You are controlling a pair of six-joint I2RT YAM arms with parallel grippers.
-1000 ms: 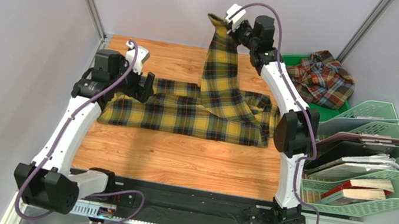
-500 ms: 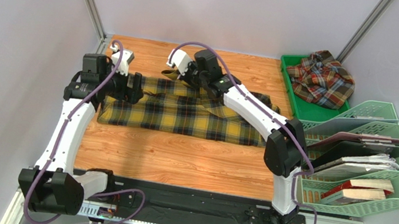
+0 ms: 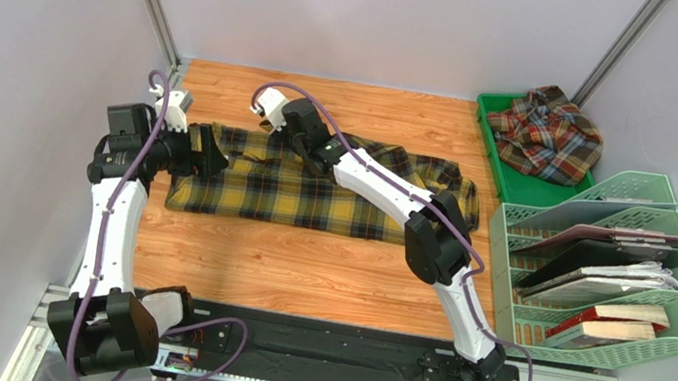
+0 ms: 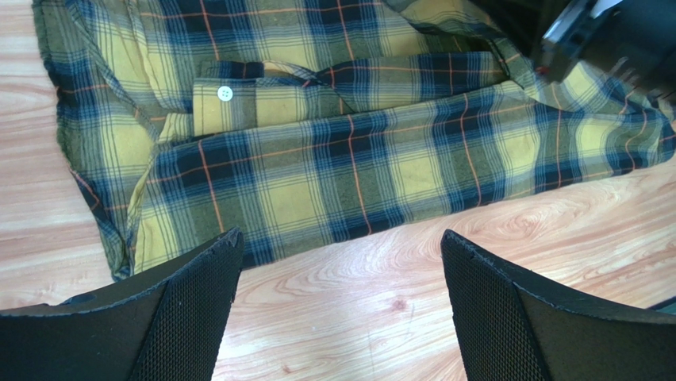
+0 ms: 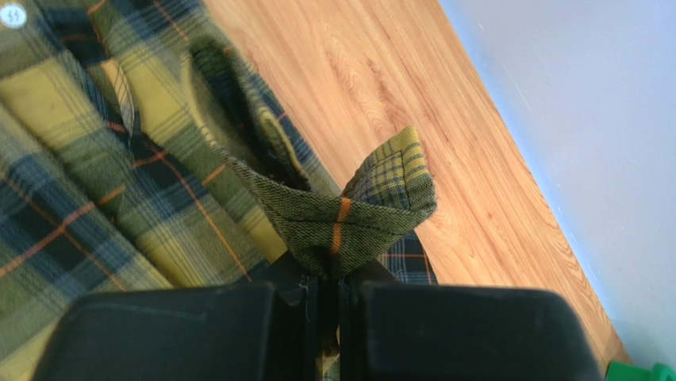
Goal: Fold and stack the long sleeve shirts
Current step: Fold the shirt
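Right gripper point(image 5: 329, 274) pinches yellow shirt point(image 3: 271, 196); left gripper point(image 4: 339, 242) gapes; green tray point(image 3: 516, 185) holds red shirt point(image 3: 546, 133).

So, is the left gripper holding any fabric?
No, the left gripper is open over bare table, the yellow shirt lying beyond it.

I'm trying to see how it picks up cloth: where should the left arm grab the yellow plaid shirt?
Probably the flat edge of the yellow plaid shirt by its corner, just ahead of the open left fingers. Come in low from the bare side of the wooden table: the cloth lies thin and flat there, so one finger could slide under.
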